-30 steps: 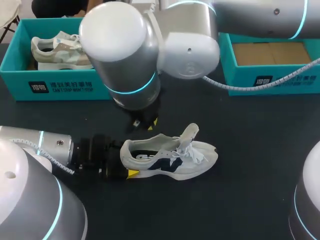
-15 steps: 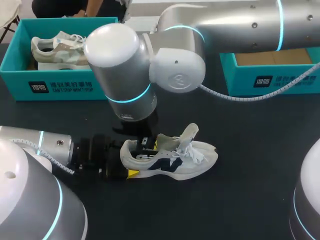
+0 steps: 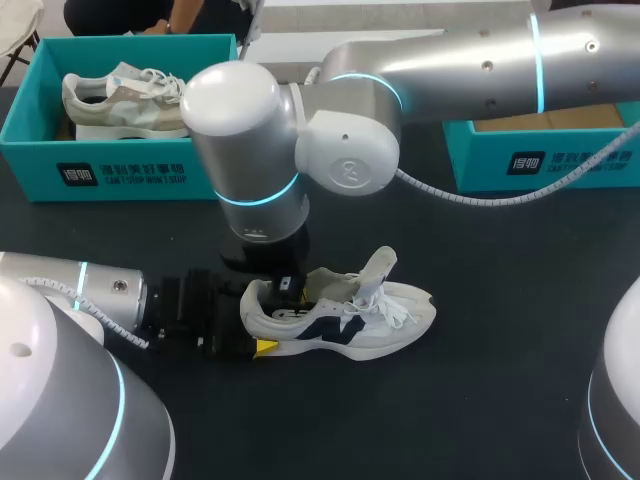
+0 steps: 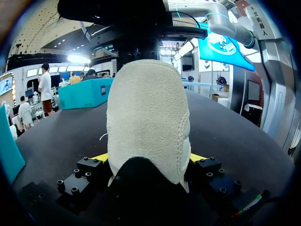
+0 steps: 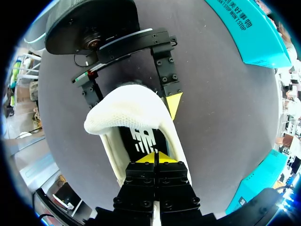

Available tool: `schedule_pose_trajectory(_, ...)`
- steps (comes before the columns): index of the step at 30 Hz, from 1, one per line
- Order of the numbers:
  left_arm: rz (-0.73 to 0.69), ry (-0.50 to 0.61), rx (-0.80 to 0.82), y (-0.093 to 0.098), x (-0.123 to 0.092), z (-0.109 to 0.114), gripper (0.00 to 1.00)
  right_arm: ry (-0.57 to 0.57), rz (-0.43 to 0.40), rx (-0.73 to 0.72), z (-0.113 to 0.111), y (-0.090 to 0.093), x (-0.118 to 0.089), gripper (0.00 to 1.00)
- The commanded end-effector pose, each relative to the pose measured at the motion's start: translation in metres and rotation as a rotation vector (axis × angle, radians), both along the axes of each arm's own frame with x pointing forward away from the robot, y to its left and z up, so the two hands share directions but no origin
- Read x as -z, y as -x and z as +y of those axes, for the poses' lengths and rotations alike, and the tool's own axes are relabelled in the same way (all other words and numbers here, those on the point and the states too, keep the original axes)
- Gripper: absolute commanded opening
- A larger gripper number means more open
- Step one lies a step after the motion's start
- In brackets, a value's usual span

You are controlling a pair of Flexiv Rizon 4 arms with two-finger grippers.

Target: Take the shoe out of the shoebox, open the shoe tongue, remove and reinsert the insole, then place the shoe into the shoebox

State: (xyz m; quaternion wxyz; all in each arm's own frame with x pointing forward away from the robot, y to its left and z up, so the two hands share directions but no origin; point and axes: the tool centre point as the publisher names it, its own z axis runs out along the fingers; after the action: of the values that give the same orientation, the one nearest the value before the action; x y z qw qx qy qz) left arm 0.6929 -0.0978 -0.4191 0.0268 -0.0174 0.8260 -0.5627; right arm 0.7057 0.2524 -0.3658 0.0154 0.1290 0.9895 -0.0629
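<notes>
Black table (image 3: 500, 300) with 2 teal shoeboxes at its far edge: the left shoebox (image 3: 120, 175) holds a beige shoe (image 3: 120, 100), and the right shoebox (image 3: 540, 165) shows its cardboard floor. A white sneaker (image 3: 370, 325) stands on the table, outside both. The left gripper (image 4: 149, 157) clamps its heel. The right gripper (image 5: 154, 158), tips together, sits over the black insole (image 5: 143, 139). The sneaker is likely light and soft, and the firmer heel suits gripping. Both boxes carry black print.

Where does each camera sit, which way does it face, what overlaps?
Head: fixed above and behind, facing down on the table; left arm and right arm show.
Left wrist: on that wrist, facing the white shoe, heel between own jaws.
Right wrist: on that wrist, facing down into the shoe's opening; own jaws shut.
Shared: the shoe's heel in the left jaws.
</notes>
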Motion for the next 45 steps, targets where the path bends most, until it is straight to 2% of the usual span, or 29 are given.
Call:
schedule_pose_trajectory(1, -0.001, -0.004, -0.003, 0.001, 0.000, 0.000, 0.00, -0.020, 0.000, 0.010, -0.008, 0.001, 0.007, 0.00)
schedule_pose_trajectory(2, -0.001, -0.004, -0.003, 0.001, 0.000, 0.000, 0.00, -0.019, -0.001, 0.015, -0.010, 0.001, 0.008, 0.21)
schedule_pose_trajectory(3, -0.001, -0.004, -0.003, 0.001, 0.000, 0.000, 0.00, -0.020, 0.001, 0.019, -0.012, 0.001, 0.009, 0.33)
schedule_pose_trajectory(5, -0.001, -0.004, -0.003, 0.001, 0.000, 0.000, 0.00, -0.019, -0.008, 0.031, -0.015, 0.000, 0.009, 0.38)
schedule_pose_trajectory(11, -0.001, -0.004, -0.003, 0.001, 0.000, 0.000, 0.00, -0.017, -0.010, 0.038, -0.023, -0.003, 0.011, 0.46)
schedule_pose_trajectory(25, -0.001, -0.004, -0.003, 0.001, 0.000, 0.000, 0.00, -0.027, 0.004, 0.030, -0.019, -0.004, 0.038, 0.49)
schedule_pose_trajectory(28, -0.001, -0.004, -0.003, 0.001, 0.000, 0.000, 0.00, -0.028, 0.019, 0.030, -0.017, -0.002, 0.044, 0.48)
schedule_pose_trajectory(30, -0.001, -0.004, -0.003, 0.001, 0.000, 0.000, 0.00, -0.026, 0.028, 0.033, -0.016, 0.001, 0.047, 0.40)
schedule_pose_trajectory(33, -0.001, -0.004, -0.003, 0.001, 0.000, 0.000, 0.00, -0.017, 0.037, 0.043, -0.017, 0.006, 0.048, 0.01)
schedule_pose_trajectory(38, -0.001, -0.004, -0.003, 0.001, 0.000, 0.000, 0.00, -0.003, 0.043, 0.089, -0.022, 0.014, 0.045, 0.00)
schedule_pose_trajectory(45, -0.001, -0.004, -0.003, 0.001, 0.000, 0.000, 0.00, -0.001, 0.019, 0.150, -0.028, 0.014, 0.027, 0.00)
